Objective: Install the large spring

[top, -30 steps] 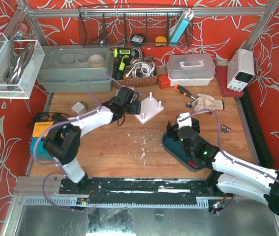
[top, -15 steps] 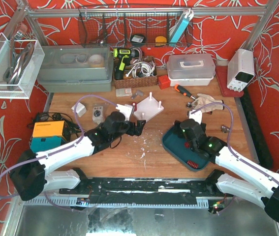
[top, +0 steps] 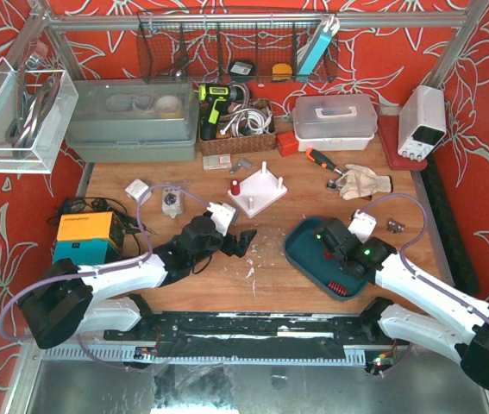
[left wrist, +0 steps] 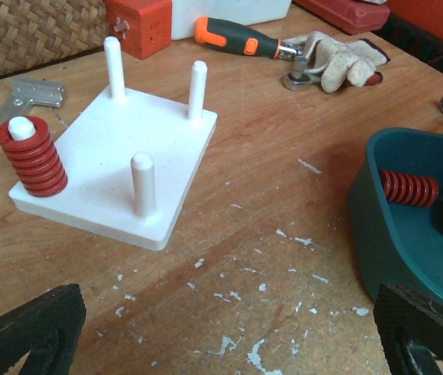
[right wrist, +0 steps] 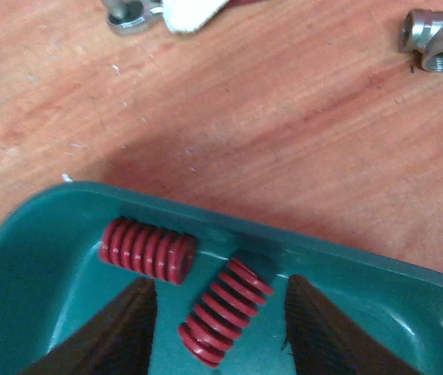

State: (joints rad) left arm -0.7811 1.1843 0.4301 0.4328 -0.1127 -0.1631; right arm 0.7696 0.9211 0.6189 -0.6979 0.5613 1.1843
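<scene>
A white peg board [top: 261,194] [left wrist: 119,168] stands at mid table with one large red spring [top: 235,186] [left wrist: 32,156] seated over its left peg; the other three pegs are bare. My left gripper [top: 242,241] [left wrist: 229,344] hovers open over bare wood in front of the board, holding nothing. Three large red springs [right wrist: 147,250] [right wrist: 223,311] lie in the teal tray [top: 300,250] [right wrist: 41,234]. My right gripper [top: 330,241] [right wrist: 219,320] is still above the tray, its jaws over the tilted spring, not yet around it.
An orange-handled screwdriver [top: 320,159] and a glove [top: 366,181] lie behind the tray, a metal pipe fitting [top: 395,226] [right wrist: 437,39] to its right. A wicker basket [top: 235,129], a clear box [top: 335,121] and a power supply [top: 423,121] line the back. An orange box [top: 84,228] sits at the left.
My left arm has drawn back from the board toward the near side, leaving a red spring on the peg. My right gripper's jaws have narrowed above a spring in the tray.
</scene>
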